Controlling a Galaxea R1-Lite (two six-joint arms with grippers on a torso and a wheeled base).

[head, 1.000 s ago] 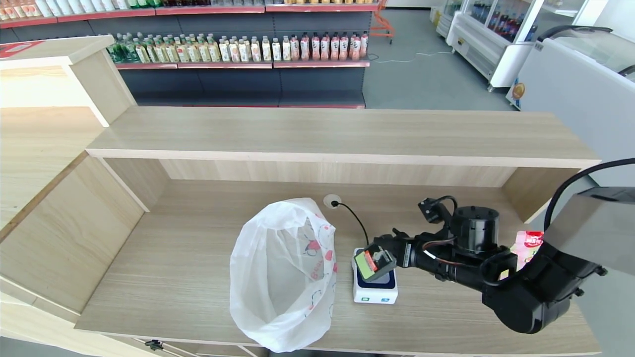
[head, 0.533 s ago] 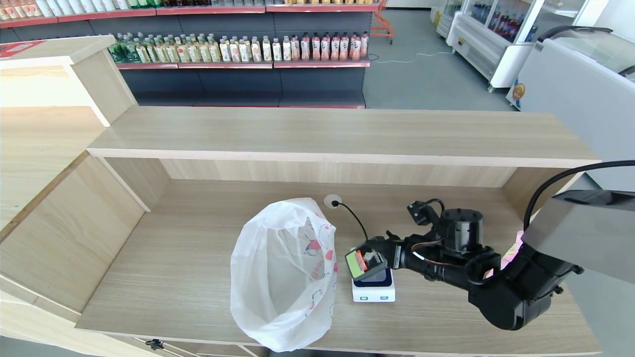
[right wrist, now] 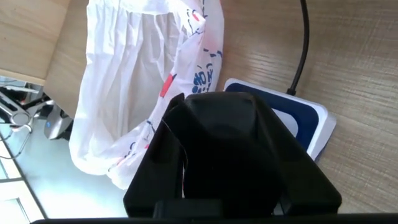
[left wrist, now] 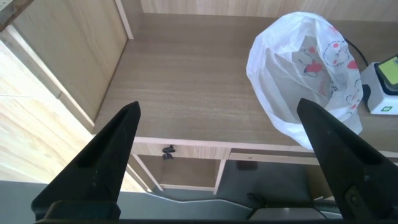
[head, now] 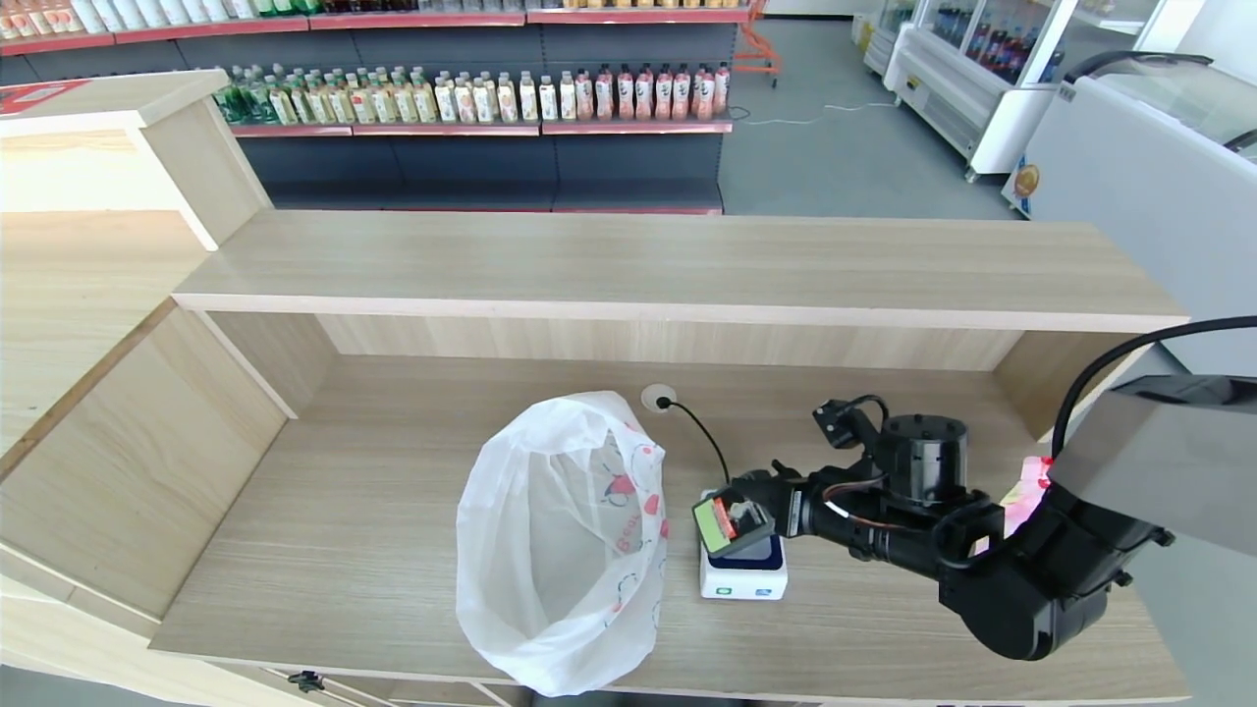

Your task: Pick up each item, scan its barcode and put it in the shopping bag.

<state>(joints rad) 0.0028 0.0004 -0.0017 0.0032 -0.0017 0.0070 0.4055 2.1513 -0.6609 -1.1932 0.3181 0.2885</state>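
Note:
My right gripper is shut on a small green and red packet, held tilted just above the white and blue barcode scanner on the counter. The scanner sits right beside the white shopping bag, which stands open at the counter's middle; the bag lies close to the right gripper. A pink packet lies at the counter's right, partly hidden behind my right arm. My left gripper hangs open, off the counter's front edge, with the bag ahead of it.
A black cable runs from a hole in the counter to the scanner. A raised wooden ledge borders the back, and wooden side walls close the left. Bare counter lies left of the bag.
My right gripper with the packet shifted only a little over the scanner. The bag and scanner stayed put.

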